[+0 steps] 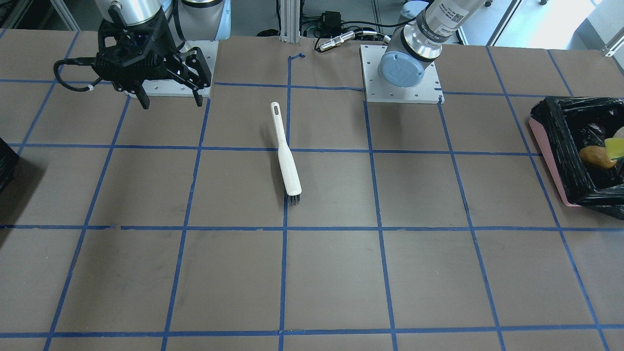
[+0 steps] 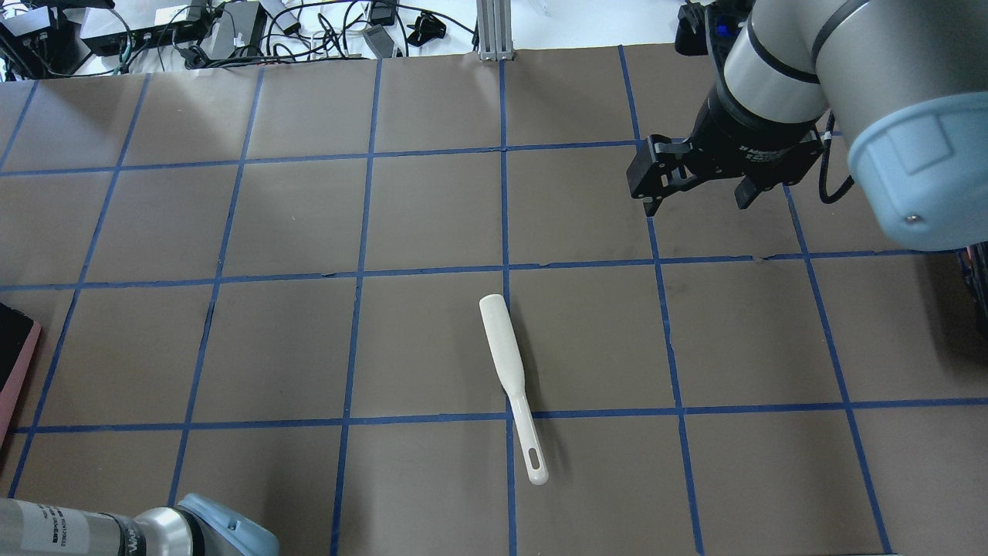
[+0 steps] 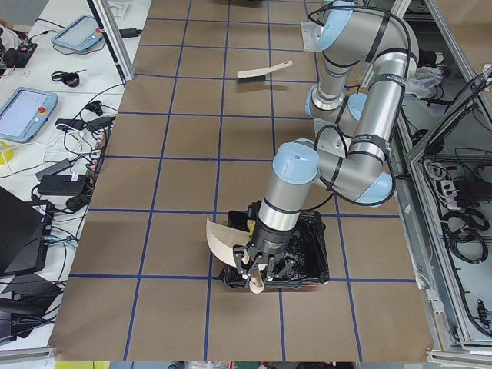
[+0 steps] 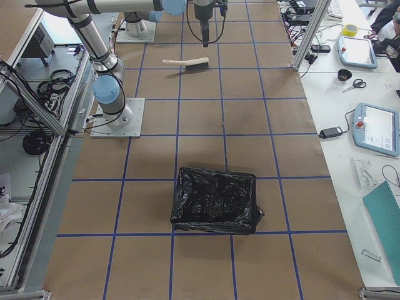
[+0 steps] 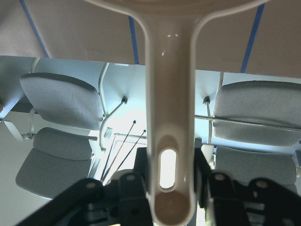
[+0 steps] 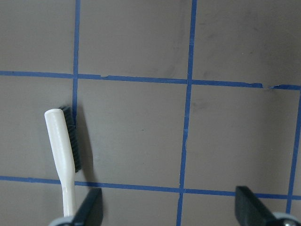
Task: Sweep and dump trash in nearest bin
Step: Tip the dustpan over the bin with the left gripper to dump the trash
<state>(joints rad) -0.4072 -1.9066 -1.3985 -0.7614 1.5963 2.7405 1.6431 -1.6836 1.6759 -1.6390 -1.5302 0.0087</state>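
Overhead exterior first: the brush (image 2: 509,371) lies flat near the middle of the table (image 2: 231,347), bristle head toward 11 o'clock, handle toward 5 o'clock, nothing touching it. Up at 2 o'clock from it hangs the right gripper (image 2: 698,205), jaws spread wide with nothing between them. Its own wrist camera agrees: the fingertips (image 6: 91,209) sit far apart at the bottom of frame with bare table between, the brush head off at 9 o'clock. Over to the exterior left view, and the left gripper (image 3: 261,270) is clamped on the handle of a cream dustpan (image 3: 221,238). It holds the pan above the bin (image 3: 314,231), scoop out at 10 o'clock of the gripper over the bin's rim, handle end pointing to 6 o'clock. The left wrist camera shows that handle squeezed between the dark fingers (image 5: 134,195). Front-facing view now, at the 3 o'clock edge: the pink bin with its crinkled black liner, and inside it the golden-brown potato-like piece (image 1: 595,157) and the yellow-green wedge (image 1: 616,147). They are touching, the wedge at 2 o'clock of the potato piece. The croissant piece I cannot make out for certain. Exterior right view: a second black-lined bin (image 4: 215,200) sits on the table, well apart from the brush.
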